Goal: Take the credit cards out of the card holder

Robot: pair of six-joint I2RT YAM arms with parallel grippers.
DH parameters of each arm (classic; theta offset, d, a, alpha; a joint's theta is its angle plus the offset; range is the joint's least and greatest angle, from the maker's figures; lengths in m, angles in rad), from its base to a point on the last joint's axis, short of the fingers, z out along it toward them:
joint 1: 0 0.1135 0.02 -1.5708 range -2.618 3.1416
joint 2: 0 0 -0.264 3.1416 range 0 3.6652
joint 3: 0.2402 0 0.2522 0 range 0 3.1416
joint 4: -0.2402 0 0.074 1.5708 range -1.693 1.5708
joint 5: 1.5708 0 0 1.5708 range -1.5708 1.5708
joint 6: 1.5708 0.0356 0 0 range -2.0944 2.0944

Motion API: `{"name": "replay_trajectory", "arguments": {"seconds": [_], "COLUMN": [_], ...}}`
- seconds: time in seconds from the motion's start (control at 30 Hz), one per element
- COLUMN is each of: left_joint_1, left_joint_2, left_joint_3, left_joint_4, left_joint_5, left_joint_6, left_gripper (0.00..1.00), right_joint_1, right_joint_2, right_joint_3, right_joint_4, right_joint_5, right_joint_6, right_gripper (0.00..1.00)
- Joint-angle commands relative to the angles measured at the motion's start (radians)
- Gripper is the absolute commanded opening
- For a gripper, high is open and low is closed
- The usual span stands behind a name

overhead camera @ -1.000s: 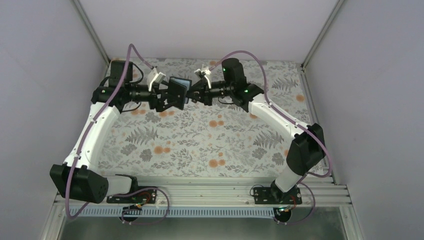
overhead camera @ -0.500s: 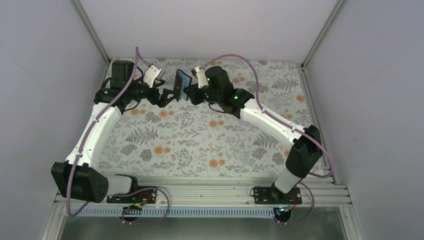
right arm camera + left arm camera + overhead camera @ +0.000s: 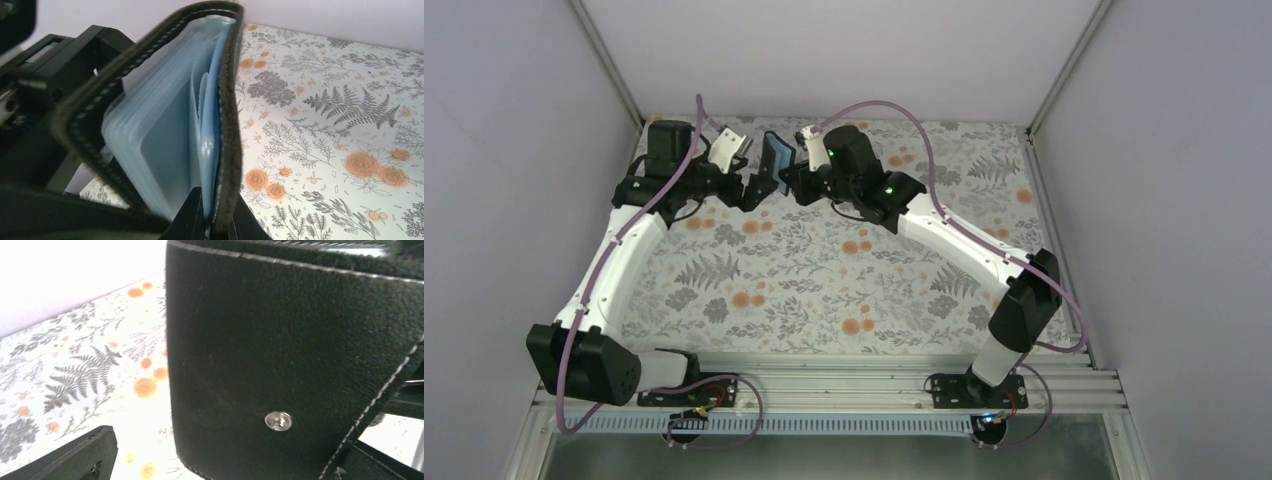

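Note:
The card holder hangs upright above the far table, between the two grippers. My right gripper is shut on one black flap together with a blue-tinted inner sleeve. The holder gapes open, showing a stack of pale blue sleeves. I cannot tell separate credit cards inside them. My left gripper is open, and its left fingertip stands apart from the holder's black outer face, which has a metal snap.
The floral tablecloth covers the table. White walls close in behind and at both sides. Both arms' purple cables loop above the holder. The left arm's black wrist is close behind the holder.
My left gripper opened a little wider. The right arm carried the holder toward the back left and turned it more edge-on.

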Motion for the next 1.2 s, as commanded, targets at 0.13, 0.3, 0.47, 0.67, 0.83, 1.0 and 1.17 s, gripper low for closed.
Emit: {"name": "replay_trajectory", "arguments": {"seconds": [0.13,0.3,0.47,0.67,0.83,1.0,1.17], "left_joint_1": [0.016,0.040,0.045,0.059,0.068,0.072,0.072], "left_joint_2": [-0.027,-0.037,-0.043,-0.051,-0.057,-0.059,-0.051], "left_joint_3": [0.041,0.073,0.068,0.097,0.131,0.116,0.091], "left_joint_4": [-0.015,-0.048,-0.053,-0.096,-0.158,-0.155,-0.110], "left_joint_5": [-0.092,-0.008,0.034,0.157,0.285,0.283,0.203], "left_joint_6": [0.021,0.030,0.035,0.070,0.126,0.129,0.081], "left_gripper": [0.89,0.90,0.92,0.88,0.70,0.64,0.60], "right_joint_1": [-0.032,-0.056,-0.061,-0.090,-0.130,-0.148,-0.153], "right_joint_2": [-0.067,-0.096,-0.114,-0.113,-0.107,-0.112,-0.123], "right_joint_3": [-0.004,-0.034,-0.039,-0.052,-0.067,-0.081,-0.090], "right_joint_4": [0.021,0.025,0.043,0.044,0.042,0.050,0.067], "right_joint_5": [-0.105,-0.174,-0.236,-0.271,-0.318,-0.358,-0.381], "right_joint_6": [-0.069,-0.107,-0.131,-0.140,-0.151,-0.163,-0.153], "right_gripper": [0.04,0.04,0.04,0.04,0.04,0.04,0.04]}}
